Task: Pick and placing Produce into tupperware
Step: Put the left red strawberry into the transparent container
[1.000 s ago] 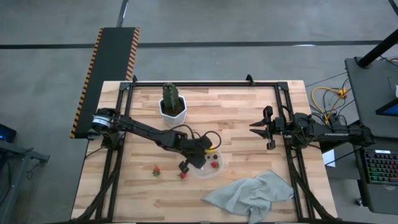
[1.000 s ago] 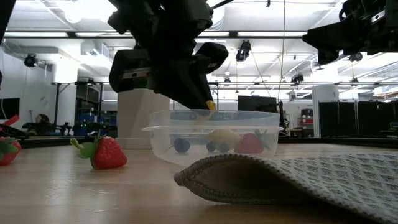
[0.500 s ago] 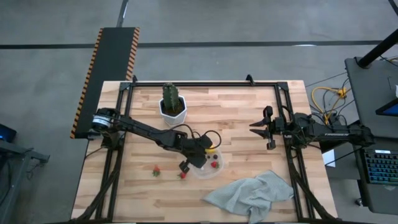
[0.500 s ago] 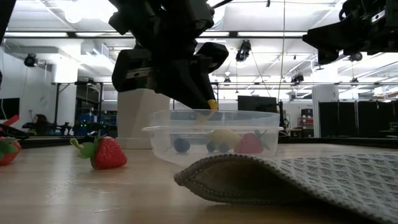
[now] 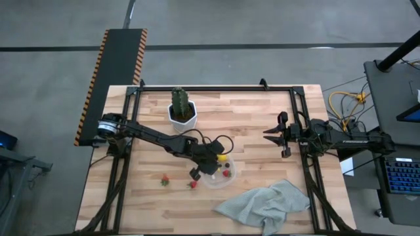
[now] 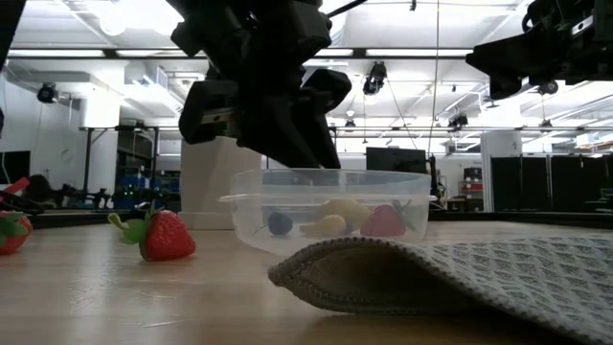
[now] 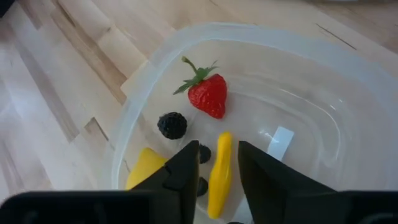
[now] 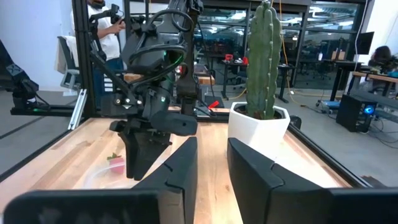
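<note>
The left gripper (image 5: 211, 165) hangs over the clear tupperware (image 7: 348, 106), its two dark fingers (image 7: 186, 171) spread apart with nothing between them. Directly below the gap lies a long yellow piece (image 7: 219, 174), free on the container floor. Just beyond the fingertips sit a red strawberry (image 7: 208, 94) with its green leaves and a dark round berry (image 7: 172, 125); two smaller dark berries (image 7: 204, 153) lie beside the near finger, and a yellow lemon (image 7: 144, 168) rests against the container wall on that same side. A white mark (image 7: 277, 142) shows on the container floor beside the other finger.

From table height, the gripper's dark bulk hovers just above the tupperware rim, with the produce visible through the clear wall. Outside the container, away from the gripper along the wooden table (image 5: 249, 115), two more strawberries (image 5: 165, 179) remain (one nearer the container (image 6: 165, 235), one farther off). A grey-green cloth (image 5: 266, 203) lies past the container's other side; a green cactus (image 5: 181, 102) stands in its white pot (image 5: 182, 118) behind.

The right gripper (image 5: 270, 136) waits well apart above the table, fingers (image 8: 180, 168) slightly parted and empty.
</note>
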Controlling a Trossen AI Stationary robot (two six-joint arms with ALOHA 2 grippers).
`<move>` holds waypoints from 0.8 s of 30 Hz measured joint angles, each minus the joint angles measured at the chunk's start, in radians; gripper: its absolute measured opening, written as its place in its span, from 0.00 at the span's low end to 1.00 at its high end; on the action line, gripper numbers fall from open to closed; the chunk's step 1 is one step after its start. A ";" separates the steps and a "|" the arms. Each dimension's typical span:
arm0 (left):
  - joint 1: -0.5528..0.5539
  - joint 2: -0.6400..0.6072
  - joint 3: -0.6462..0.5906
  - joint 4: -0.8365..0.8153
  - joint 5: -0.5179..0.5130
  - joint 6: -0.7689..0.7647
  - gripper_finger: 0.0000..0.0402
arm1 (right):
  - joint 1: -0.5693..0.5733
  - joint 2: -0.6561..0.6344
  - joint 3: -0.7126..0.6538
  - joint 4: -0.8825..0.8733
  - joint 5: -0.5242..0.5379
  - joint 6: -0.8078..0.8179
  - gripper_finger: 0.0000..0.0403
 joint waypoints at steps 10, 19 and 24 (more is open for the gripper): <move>-0.033 -0.124 0.001 -0.060 -0.176 -0.149 0.31 | 0.000 0.000 0.000 0.000 0.000 0.000 0.20; -0.147 -0.320 -0.003 -0.240 -0.371 -0.624 0.31 | 0.000 0.003 -0.001 0.002 0.000 -0.001 0.21; -0.179 -0.357 -0.006 -0.390 -0.392 -1.035 0.31 | 0.000 0.006 0.000 0.006 0.000 -0.014 0.22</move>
